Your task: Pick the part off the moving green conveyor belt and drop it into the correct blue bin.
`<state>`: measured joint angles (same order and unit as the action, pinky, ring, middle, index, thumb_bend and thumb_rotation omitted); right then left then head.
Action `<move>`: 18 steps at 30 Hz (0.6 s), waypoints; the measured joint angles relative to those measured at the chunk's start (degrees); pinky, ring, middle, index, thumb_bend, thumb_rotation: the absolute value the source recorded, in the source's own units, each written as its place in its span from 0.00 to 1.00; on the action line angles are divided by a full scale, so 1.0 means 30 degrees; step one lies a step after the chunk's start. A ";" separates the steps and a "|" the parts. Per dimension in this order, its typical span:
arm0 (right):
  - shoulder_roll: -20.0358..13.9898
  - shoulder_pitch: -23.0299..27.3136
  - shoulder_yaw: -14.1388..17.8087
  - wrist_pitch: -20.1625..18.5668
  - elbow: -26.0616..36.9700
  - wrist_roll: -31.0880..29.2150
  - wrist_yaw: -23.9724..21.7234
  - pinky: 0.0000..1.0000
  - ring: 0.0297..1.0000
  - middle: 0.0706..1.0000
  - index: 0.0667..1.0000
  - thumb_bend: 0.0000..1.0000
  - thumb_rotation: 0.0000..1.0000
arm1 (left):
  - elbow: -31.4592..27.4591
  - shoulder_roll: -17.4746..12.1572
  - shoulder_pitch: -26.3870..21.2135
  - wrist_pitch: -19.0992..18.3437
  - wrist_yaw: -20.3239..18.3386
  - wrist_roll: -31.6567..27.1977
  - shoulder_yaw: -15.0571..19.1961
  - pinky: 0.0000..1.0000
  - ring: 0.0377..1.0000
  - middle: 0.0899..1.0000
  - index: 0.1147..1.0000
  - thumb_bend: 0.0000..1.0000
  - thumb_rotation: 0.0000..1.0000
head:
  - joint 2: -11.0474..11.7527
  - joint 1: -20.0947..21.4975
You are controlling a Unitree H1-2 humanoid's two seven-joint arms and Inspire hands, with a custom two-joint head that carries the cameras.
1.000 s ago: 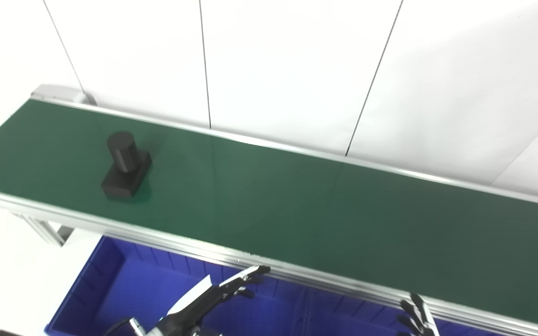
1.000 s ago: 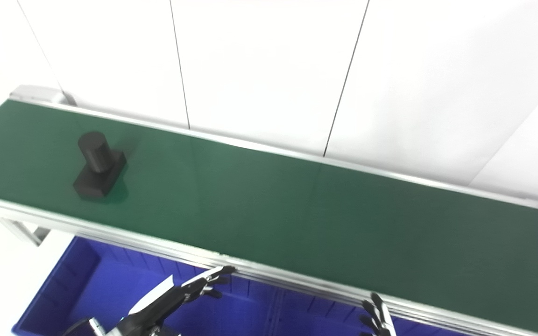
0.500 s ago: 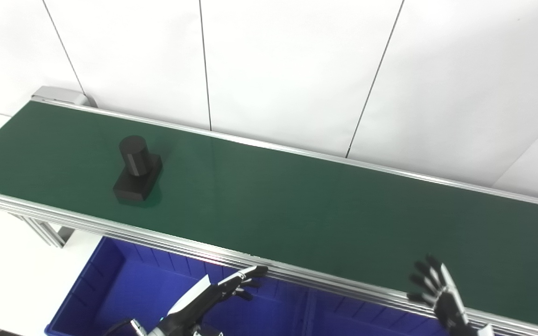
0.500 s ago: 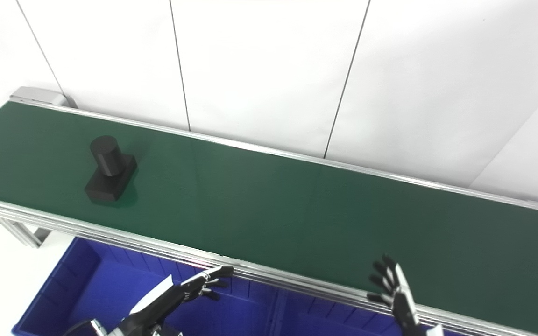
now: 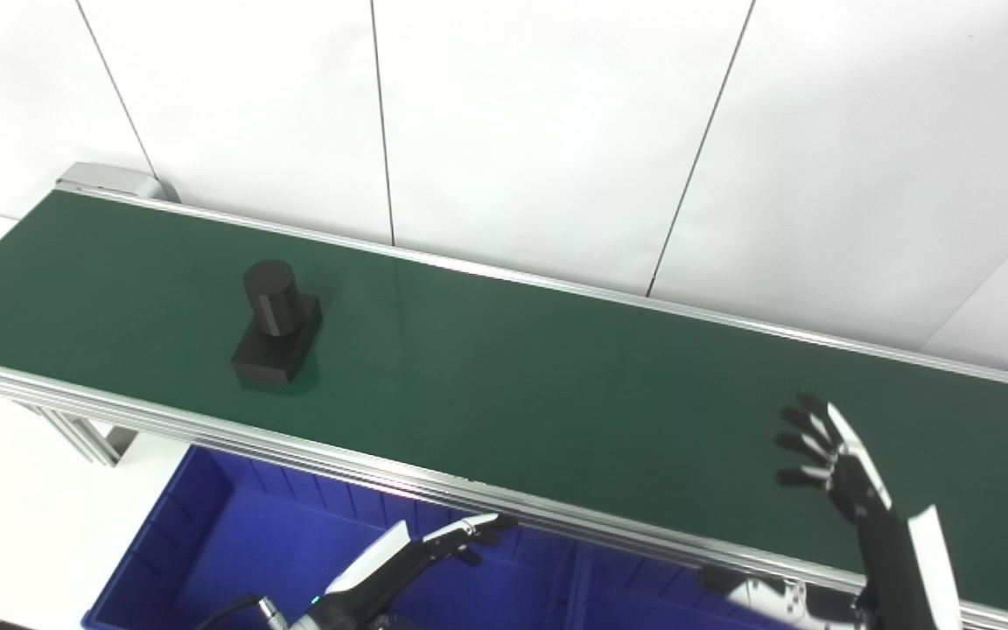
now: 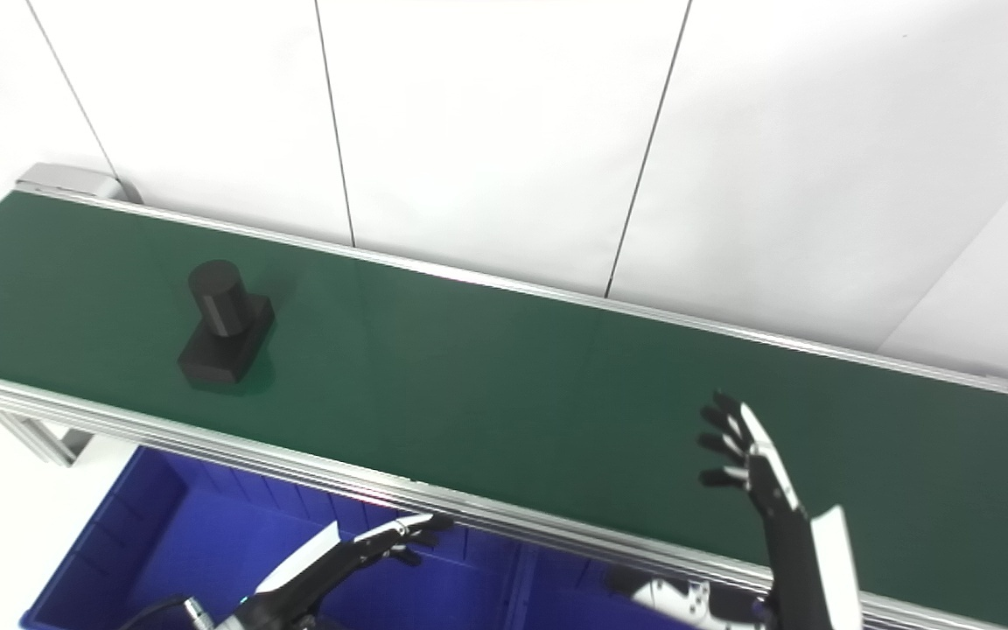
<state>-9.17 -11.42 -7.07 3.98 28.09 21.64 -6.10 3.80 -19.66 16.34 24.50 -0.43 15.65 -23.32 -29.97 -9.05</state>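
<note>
Your black part stands on the green belt near its left end. Your right hand hovers over the belt's right side, fingers spread and empty. Your left hand is flat and empty above the blue bin.

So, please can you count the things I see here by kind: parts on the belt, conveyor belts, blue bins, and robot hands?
Black part on the belt: 1
Green conveyor belt: 1
Blue bin below the belt's near edge: 1 clearly seen; a divider or a second bin to its right cannot be told apart
Robot hands, left hand and right hand, both open: 2
Total: 5
</note>
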 measured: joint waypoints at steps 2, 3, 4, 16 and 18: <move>0.0025 0.0369 0.0007 -0.0354 -0.0007 0.0083 -0.0147 0.56 0.74 0.81 0.88 0.93 0.29 | 0.0132 -0.0029 -0.0050 0.0005 0.0244 0.0335 -0.0235 0.79 0.88 0.92 0.90 0.90 0.31 | -0.0058 0.0059; 0.0021 0.0570 0.0017 -0.0410 -0.0018 0.0083 -0.0237 0.55 0.73 0.81 0.88 0.93 0.29 | 0.0237 -0.0049 -0.0102 0.0006 0.0303 0.0476 -0.0339 0.79 0.88 0.92 0.90 0.90 0.31 | -0.0059 0.0059; 0.0022 0.0669 0.0012 -0.0419 -0.0019 0.0083 -0.0282 0.55 0.73 0.80 0.88 0.93 0.28 | 0.0287 -0.0053 -0.0127 0.0006 0.0357 0.0546 -0.0373 0.78 0.88 0.93 0.90 0.90 0.31 | -0.0059 0.0088; -0.0326 0.1769 0.0122 -0.0887 0.0001 0.0538 -0.1125 0.59 0.74 0.81 0.88 0.90 0.24 | 0.0385 -0.0065 -0.0442 0.0008 0.1214 0.1339 -0.0763 0.78 0.88 0.93 0.90 0.90 0.31 | -0.0323 0.0762; -0.0325 0.1921 0.0134 -0.1236 0.0059 0.0567 -0.1279 0.61 0.75 0.81 0.87 0.89 0.23 | 0.0386 -0.0073 -0.0527 0.0009 0.1322 0.1283 -0.0951 0.79 0.88 0.93 0.91 0.90 0.31 | -0.0352 0.0792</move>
<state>-10.14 -5.65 -6.66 0.27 28.27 23.34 -9.93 4.95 -19.88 14.76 24.52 3.54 19.50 -26.17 -31.03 -6.68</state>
